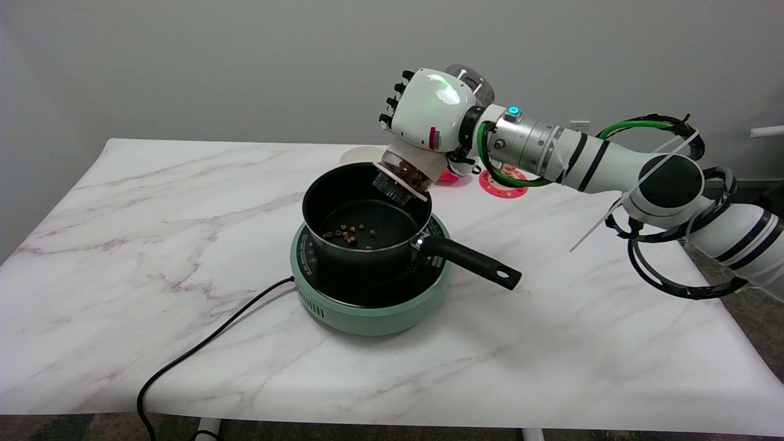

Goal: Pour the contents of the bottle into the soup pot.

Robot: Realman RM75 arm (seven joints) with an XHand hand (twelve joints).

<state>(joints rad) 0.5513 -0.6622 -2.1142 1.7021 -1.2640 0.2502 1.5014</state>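
My right hand (429,110) grips a clear bottle (409,173) and holds it tipped steeply, mouth down and to the left, over the back right rim of the black soup pot (324,199). Brown pieces crowd the bottle's neck just above the mouth. Several brown pieces (349,234) lie on the pot's floor. The bottle's base shows as a grey dome behind the hand at the top. The hand covers most of the bottle's middle.
The pot stands on a round green hotplate (370,306), its black handle (474,263) pointing to the right front. A black cord (202,346) runs from the hotplate off the table's near left edge. A red coaster (505,184) lies behind the arm.
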